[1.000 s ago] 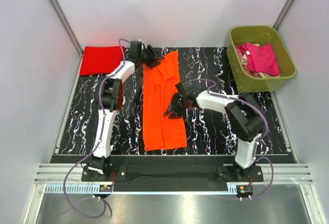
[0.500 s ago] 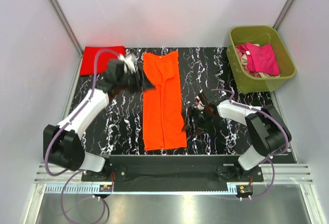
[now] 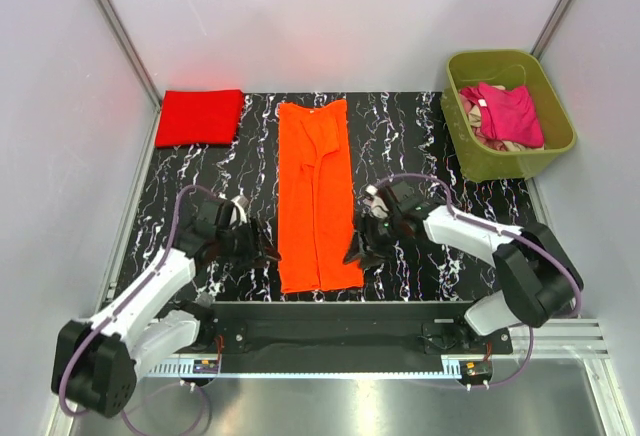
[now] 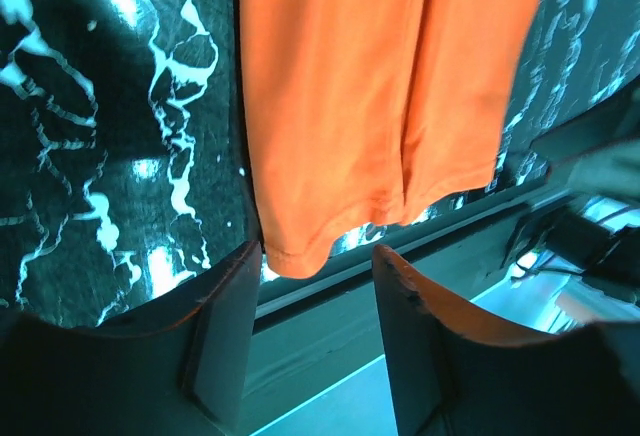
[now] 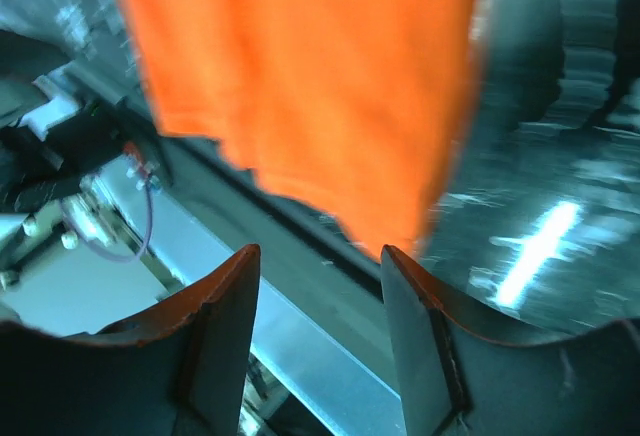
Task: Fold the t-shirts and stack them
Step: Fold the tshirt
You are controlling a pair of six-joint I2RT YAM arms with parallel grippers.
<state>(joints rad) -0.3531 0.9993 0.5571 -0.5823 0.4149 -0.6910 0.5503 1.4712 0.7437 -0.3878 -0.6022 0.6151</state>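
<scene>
A bright orange t-shirt (image 3: 316,192) lies folded into a long strip down the middle of the black marbled mat. A red t-shirt (image 3: 199,116) lies folded at the mat's back left corner. More t-shirts, magenta pink (image 3: 512,114) and beige, sit in the olive-green tub. My left gripper (image 3: 266,253) is low beside the strip's near left corner, open, with the orange hem (image 4: 300,256) just beyond its tips. At the near right corner my right gripper (image 3: 355,253) is open too, with the orange corner (image 5: 400,226) ahead of its empty fingers.
The olive-green tub (image 3: 507,160) stands at the back right, on the mat. A black rail (image 3: 340,308) and metal channel run along the table's near edge just in front of the shirt's hem. White walls enclose the table on three sides.
The left arm swung from the strip's far end back to its near left corner. The right gripper slid from the strip's right edge down to the near right corner.
</scene>
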